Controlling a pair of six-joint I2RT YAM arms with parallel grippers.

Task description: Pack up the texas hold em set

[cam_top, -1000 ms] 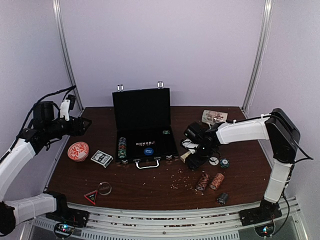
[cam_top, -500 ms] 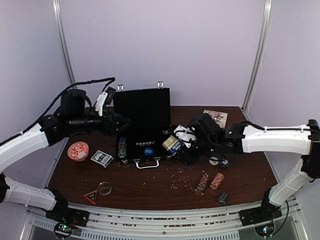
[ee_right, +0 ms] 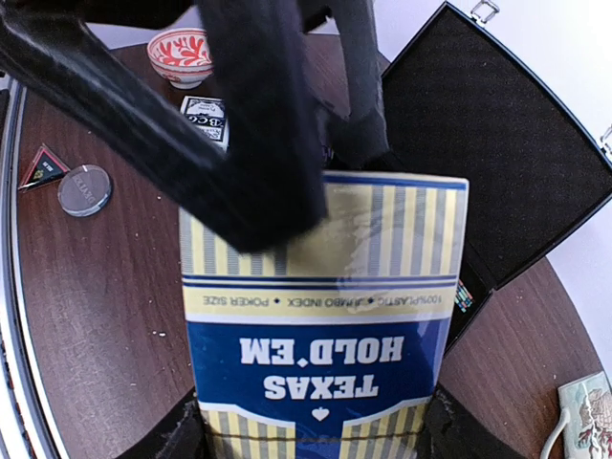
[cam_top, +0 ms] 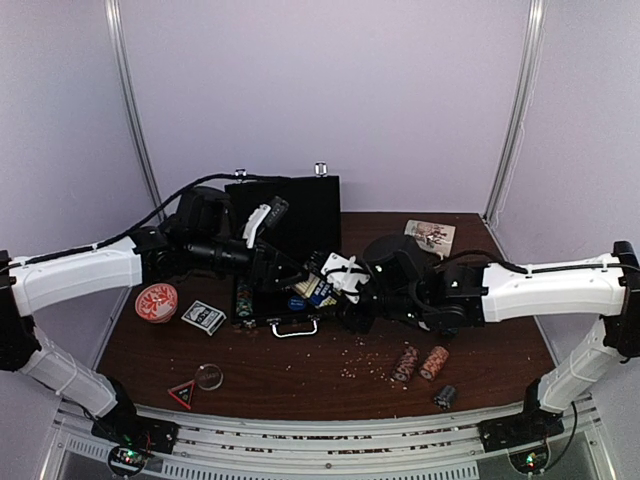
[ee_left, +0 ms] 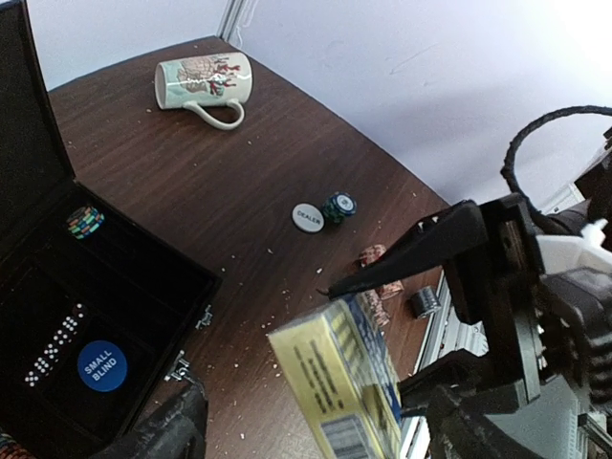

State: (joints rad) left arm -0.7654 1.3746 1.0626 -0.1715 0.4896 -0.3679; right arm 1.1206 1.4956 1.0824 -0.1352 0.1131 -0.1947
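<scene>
My right gripper (cam_top: 338, 298) is shut on a yellow-and-blue "Texas Hold'em" card deck box (ee_right: 320, 330) and holds it in the air over the front right of the open black briefcase (cam_top: 285, 225). My left gripper (cam_top: 296, 278) is open, and its black fingers (ee_right: 206, 124) reach around the far end of the box. In the left wrist view the box (ee_left: 344, 382) sits between my left fingers with gaps on both sides. In the case lie a blue "small blind" button (ee_left: 101, 365) and a chip stack (ee_left: 84, 221). Two striped chip stacks (cam_top: 420, 362) lie on the table.
An orange-red dish (cam_top: 156, 302) and a second card deck (cam_top: 203, 317) lie left of the case. A white mug (ee_left: 203, 81) lies at the back right. A dealer button (ee_left: 308, 218) and dark chip stack (ee_left: 338, 206) sit beside it. A red triangle (cam_top: 182, 394), a round disc (cam_top: 209, 377) and a small dark cylinder (cam_top: 445, 397) lie near the front edge.
My right gripper has lifted the card box and carried it left to the case. My left arm has swung right across the case, and its open fingers now reach the box.
</scene>
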